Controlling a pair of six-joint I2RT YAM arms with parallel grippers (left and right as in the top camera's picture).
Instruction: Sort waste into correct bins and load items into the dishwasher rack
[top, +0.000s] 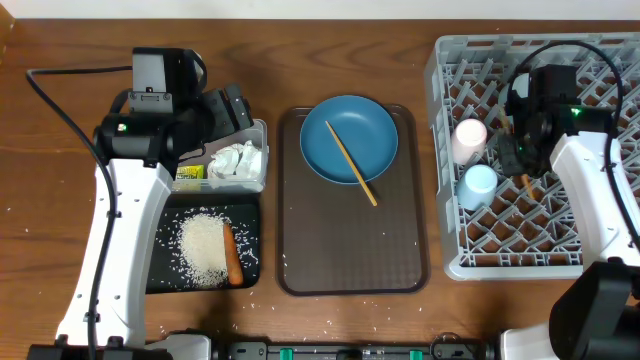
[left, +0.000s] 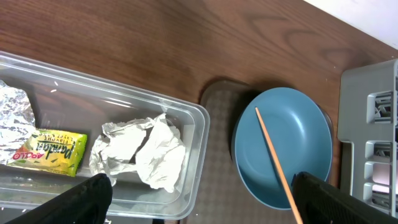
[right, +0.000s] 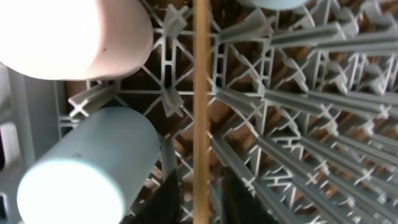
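Wood-grain table underlay all. At frame right our right gripper, jaws narrowly parted, flanked one wooden chopstick among pegs of the grey plastic dishwasher rack, beside a light blue cup. Next, we judged: rise straight clear, then fetch the second chopstick on the round blue plate, centre. Left gripper gaped wide, upper left.

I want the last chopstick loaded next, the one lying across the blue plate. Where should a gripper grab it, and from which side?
Probably the chopstick end that sticks out past the plate rim over the brown tray. Come straight down from above, jaws set across its diagonal line. It is thin and lies low, so a side approach looks poor.
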